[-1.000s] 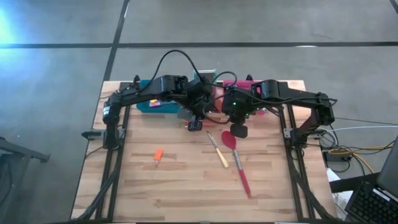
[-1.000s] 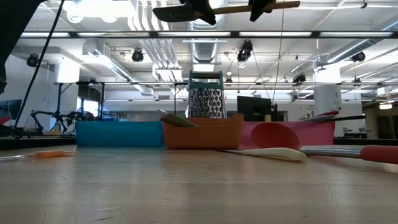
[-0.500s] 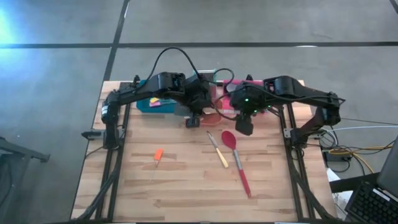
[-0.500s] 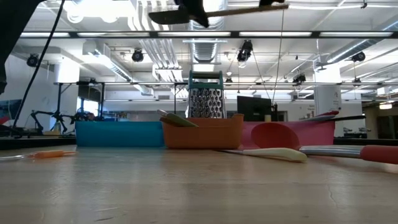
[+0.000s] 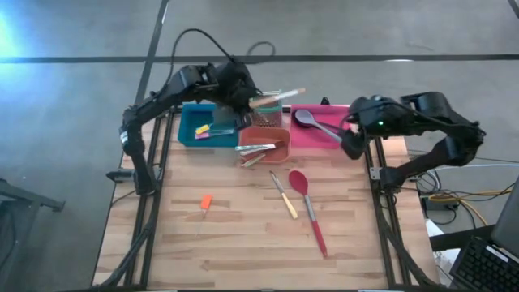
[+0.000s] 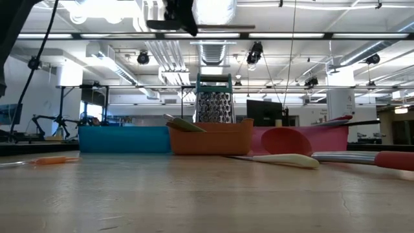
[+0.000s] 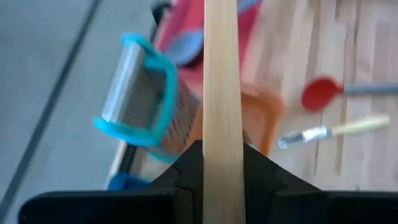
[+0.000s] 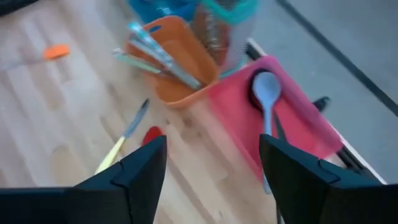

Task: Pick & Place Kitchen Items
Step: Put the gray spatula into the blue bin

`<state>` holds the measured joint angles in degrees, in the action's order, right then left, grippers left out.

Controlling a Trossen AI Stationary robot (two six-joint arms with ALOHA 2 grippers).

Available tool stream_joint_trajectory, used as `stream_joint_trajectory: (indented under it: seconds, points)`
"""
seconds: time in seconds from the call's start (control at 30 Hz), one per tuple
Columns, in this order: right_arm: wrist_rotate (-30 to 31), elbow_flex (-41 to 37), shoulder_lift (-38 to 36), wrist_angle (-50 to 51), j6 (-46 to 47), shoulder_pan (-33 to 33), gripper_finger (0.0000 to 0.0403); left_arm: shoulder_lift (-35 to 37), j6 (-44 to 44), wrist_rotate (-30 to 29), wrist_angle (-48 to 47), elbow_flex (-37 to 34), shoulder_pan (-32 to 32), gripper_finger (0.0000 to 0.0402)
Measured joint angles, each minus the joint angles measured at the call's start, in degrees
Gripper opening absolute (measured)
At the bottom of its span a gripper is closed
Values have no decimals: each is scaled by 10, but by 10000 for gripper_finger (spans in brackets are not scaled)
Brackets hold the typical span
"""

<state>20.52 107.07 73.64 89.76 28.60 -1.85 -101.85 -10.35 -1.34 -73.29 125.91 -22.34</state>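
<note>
Your left gripper (image 7: 221,171) was clenched on one wooden utensil (image 7: 219,74) above the orange bin (image 5: 272,139). Your right gripper (image 8: 211,168) stood released at three o'clock of the pink bin (image 5: 324,134), which held one grey spoon (image 5: 312,122). Three utensils lay loose: red spoon (image 5: 308,207), yellow-handled knife (image 5: 284,196), orange tool (image 5: 206,201).

Red spoon (image 5: 306,209), orange bin (image 5: 268,144), pink bin (image 5: 318,134)

We count three bins: one blue bin (image 5: 197,130), one orange bin (image 5: 272,144) and one pink bin (image 5: 320,134). We see one grater (image 6: 213,100). Three tools lie on the table (image 5: 243,243): one red spoon (image 5: 306,204), one yellow-handled tool (image 5: 283,195) and one small orange tool (image 5: 206,201). One grey spoon (image 5: 312,122) lies in the pink bin. We see two robot arms.
</note>
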Motion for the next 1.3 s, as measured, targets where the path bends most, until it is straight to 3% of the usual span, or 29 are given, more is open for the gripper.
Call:
stream_joint_trajectory:
  seconds: [0.17,0.33,0.6,0.73,1.0,1.2,1.3]
  points:
    - [40,-56,-60,-1,52,0,237,50,-12,6,96,-87,-23,69]
    - [40,-122,-113,-4,99,0,233,136,-29,8,199,-275,-69,69]
    - [42,-217,-163,-64,113,0,240,293,-49,70,492,-568,-165,69]
    - [46,-243,-169,-82,116,0,237,331,-110,79,532,-668,-199,69]
    - [55,-257,-168,-85,162,0,231,336,-115,121,593,-784,-271,69]
    - [67,-257,-162,-102,188,0,232,312,-133,125,649,-825,-314,69]
    - [67,-258,-160,-105,203,0,231,296,-136,155,650,-836,-341,69]
